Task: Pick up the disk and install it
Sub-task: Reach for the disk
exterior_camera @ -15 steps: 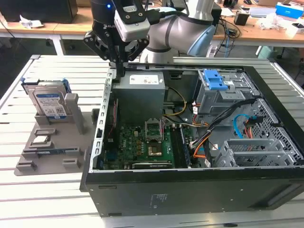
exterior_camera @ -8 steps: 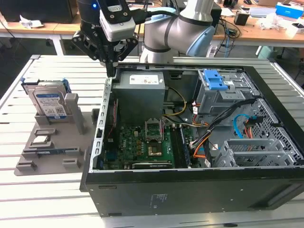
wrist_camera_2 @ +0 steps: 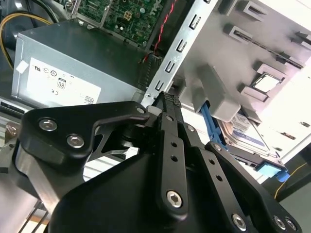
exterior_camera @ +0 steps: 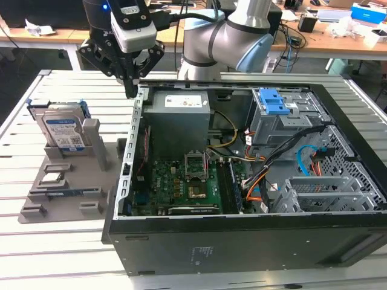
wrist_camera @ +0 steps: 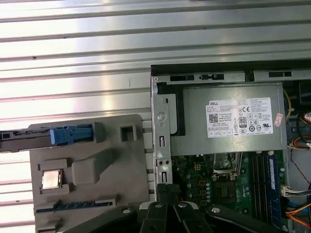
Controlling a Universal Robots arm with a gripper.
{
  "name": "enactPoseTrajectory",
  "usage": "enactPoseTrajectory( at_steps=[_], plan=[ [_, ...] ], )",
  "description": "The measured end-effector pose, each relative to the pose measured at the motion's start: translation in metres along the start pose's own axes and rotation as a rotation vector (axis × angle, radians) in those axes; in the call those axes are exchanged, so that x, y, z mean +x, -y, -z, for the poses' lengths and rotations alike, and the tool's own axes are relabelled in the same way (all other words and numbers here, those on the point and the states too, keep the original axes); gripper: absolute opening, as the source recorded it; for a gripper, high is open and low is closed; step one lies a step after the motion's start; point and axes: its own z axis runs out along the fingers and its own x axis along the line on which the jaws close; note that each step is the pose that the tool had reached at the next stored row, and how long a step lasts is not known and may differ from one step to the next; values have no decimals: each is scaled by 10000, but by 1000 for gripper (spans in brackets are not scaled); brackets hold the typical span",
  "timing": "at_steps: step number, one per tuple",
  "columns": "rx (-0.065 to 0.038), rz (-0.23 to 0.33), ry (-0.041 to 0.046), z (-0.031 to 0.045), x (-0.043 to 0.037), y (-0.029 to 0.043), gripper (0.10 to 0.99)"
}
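Observation:
The disk [exterior_camera: 60,130] is a silver drive with a blue-and-white label and blue side rails. It stands on edge in a grey holder [exterior_camera: 91,175] at the exterior view's left. The second wrist view shows the disk [wrist_camera_2: 245,133] beyond the fingers, and the first wrist view shows its blue rail [wrist_camera: 71,134] edge-on. My black gripper [exterior_camera: 130,90] hangs over the far left corner of the open computer case [exterior_camera: 242,241], apart from the disk and to its right in the exterior view. Its fingers [wrist_camera_2: 167,104] are shut together with nothing between them.
The holder also carries a small square chip [exterior_camera: 53,177] and a thin dark memory stick [exterior_camera: 66,193]. Inside the case are a grey power supply [exterior_camera: 178,118], the motherboard [exterior_camera: 181,181], a drive cage with a blue latch [exterior_camera: 270,99] and loose cables. Cluttered desks stand behind.

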Motion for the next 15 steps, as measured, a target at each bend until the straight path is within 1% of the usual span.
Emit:
enactPoseTrajectory(
  at_steps=[2, 4, 7, 15],
  plan=[
    [0, 1, 0, 2, 73, 6, 106],
    [0, 1, 0, 3, 113, 9, 106],
    [0, 0, 0, 6, 220, 16, 106],
    [1, 0, 0, 10, 370, 28, 106]
  ],
)
